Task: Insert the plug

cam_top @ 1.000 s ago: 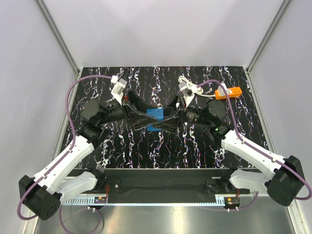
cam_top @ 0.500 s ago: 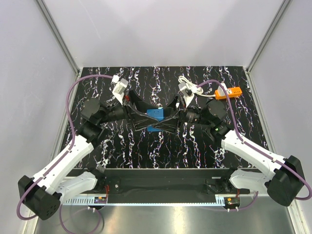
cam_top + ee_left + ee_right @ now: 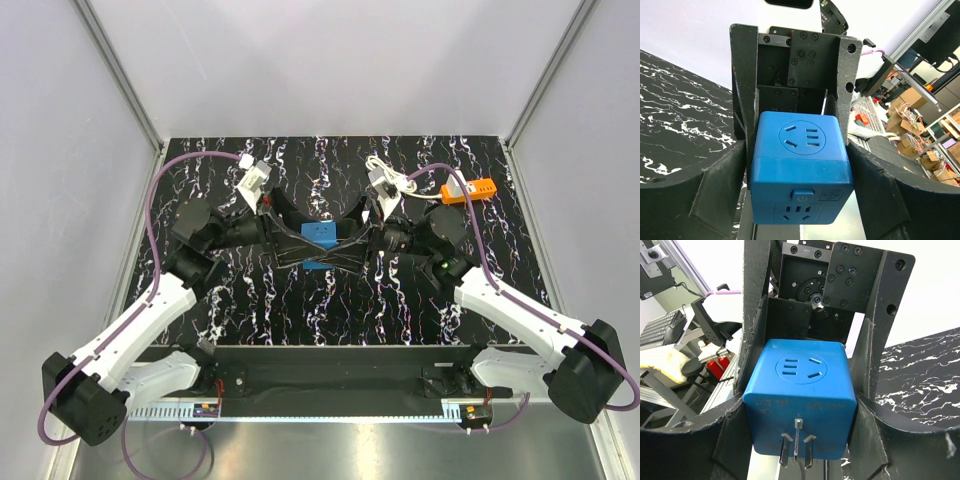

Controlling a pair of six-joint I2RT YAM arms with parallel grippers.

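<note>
Left tool point(image 3: 799, 200) and right tool point(image 3: 800, 440) both clenched the blue cube adapter point(image 3: 320, 236) mid-frame; insertion into the orange socket point(image 3: 468, 190), upper right, was not yet done.

White arms point(image 3: 135, 325), black joints point(image 3: 190, 222), purple cables point(image 3: 152, 210)

Black white-veined tabletop point(image 3: 330, 300), pale grey enclosure walls point(image 3: 330, 70), aluminium corner posts point(image 3: 120, 75), cardboard boxes point(image 3: 905, 107) beyond.
</note>
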